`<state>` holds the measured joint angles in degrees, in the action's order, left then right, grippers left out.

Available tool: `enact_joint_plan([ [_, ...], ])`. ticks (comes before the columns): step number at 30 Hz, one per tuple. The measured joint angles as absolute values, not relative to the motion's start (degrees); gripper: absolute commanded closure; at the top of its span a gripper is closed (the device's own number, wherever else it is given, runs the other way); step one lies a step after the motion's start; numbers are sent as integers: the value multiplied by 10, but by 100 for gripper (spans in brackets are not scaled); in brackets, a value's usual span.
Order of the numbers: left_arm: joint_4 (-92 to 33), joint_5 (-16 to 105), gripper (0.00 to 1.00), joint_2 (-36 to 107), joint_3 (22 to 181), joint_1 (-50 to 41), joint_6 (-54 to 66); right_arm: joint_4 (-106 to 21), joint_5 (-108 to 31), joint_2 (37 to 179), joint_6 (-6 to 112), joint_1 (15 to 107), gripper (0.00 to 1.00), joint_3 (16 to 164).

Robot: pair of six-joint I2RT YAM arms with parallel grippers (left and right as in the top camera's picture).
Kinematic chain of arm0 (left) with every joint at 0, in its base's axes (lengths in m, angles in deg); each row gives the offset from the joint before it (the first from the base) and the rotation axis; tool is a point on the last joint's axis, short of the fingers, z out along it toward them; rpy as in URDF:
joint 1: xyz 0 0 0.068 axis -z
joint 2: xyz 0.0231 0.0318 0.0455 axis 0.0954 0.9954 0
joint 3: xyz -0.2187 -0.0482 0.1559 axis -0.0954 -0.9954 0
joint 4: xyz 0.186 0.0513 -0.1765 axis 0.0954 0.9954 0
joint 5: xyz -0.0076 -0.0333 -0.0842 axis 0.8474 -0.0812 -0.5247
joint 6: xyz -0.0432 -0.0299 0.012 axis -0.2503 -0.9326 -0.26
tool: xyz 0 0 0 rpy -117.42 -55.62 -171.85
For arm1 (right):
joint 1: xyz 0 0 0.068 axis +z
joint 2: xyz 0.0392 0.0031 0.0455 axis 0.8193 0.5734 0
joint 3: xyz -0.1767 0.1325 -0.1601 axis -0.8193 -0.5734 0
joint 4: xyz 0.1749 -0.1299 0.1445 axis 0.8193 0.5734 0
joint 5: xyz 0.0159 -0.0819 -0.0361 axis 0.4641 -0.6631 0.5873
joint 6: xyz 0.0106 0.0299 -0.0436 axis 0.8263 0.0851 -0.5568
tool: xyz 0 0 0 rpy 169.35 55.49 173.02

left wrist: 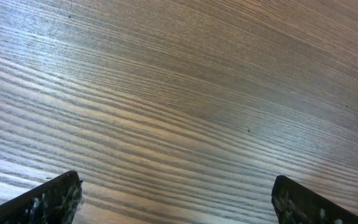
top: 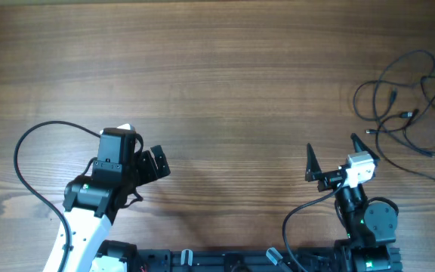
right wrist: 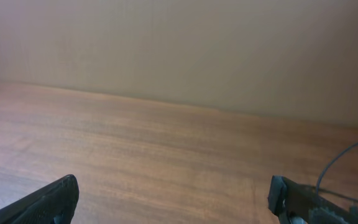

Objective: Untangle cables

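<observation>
Overhead, the cables (top: 410,113) were seen as a loose tangle of thin black strands on the far right part of the bench (top: 225,68). Small plug ends were scattered among the loops, and one strand was trailed toward the right edge. The right arm (top: 362,215) was placed at the near edge, just left of the tangle. The right jaws were spread wide and nothing was held between them. One plug end was seen just beside the right-hand fingertip; it was not touched, as the hand was held well above it. The left arm (top: 89,193) was set at the near left, well apart from the cables, with a thicker black lead (top: 17,159) looped out to its left. The left jaws were spread too, with nothing gripped.

In the left wrist view, only bare wood grain was shown between the two dark fingers (left wrist: 42,202), which were kept at opposite lower corners.

In the right wrist view, the fingers (right wrist: 48,199) were likewise parted to the corners. A thin curved strand of the cables (right wrist: 328,167) was seen beyond the right-hand one, against blurred bench and a pale wall (right wrist: 179,43).
</observation>
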<state>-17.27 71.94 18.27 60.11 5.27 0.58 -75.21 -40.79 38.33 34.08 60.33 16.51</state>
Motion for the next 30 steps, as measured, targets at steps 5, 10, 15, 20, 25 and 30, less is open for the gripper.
enact_joint_plan([
  [5,-173,719,0,183,601,53,6,-752,-408,383,343,603,0,165],
  [10,-173,719,0,183,601,53,6,-752,-408,383,348,603,0,165],
  [15,-173,719,0,183,601,53,6,-752,-408,383,349,603,0,165],
  [20,-173,719,0,183,601,53,6,-752,-408,383,349,603,0,165],
  [25,-173,719,0,183,601,53,6,-752,-408,383,349,603,0,165],
  [30,-173,719,0,183,601,53,6,-752,-408,383,349,603,0,165],
])
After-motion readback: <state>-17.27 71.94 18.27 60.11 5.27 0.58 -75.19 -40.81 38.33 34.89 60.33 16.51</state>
